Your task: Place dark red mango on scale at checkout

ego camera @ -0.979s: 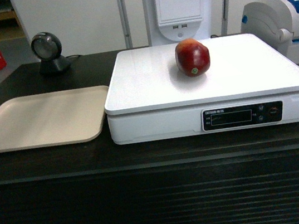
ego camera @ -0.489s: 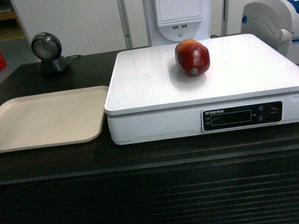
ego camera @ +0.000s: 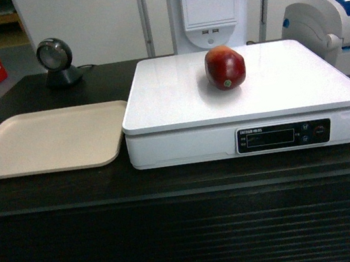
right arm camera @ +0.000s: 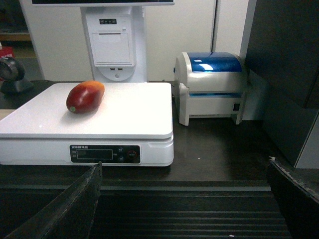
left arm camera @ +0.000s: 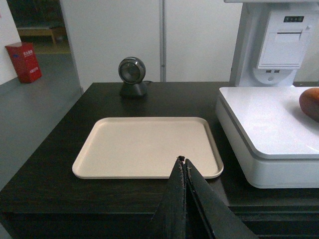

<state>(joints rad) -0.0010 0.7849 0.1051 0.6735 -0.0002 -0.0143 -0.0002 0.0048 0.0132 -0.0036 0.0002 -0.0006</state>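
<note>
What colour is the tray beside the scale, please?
The tray is plain beige, with no pattern; the left wrist view shows it best.

Black checkout (ego camera: 53,195), beige tray (ego camera: 45,140), white scale (ego camera: 183,139), scanner (ego camera: 56,62)

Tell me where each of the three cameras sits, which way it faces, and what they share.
Head: in front of the checkout, looking slightly down at the scale with the dark red mango on it; no robot body shows.
Left wrist: before the counter's left part, facing the beige tray; the left gripper shows, fingers closed together.
Right wrist: low before the right part, facing the scale and label printer; the right gripper fingers are spread wide.
Shared: all three show scale and mango.
</note>
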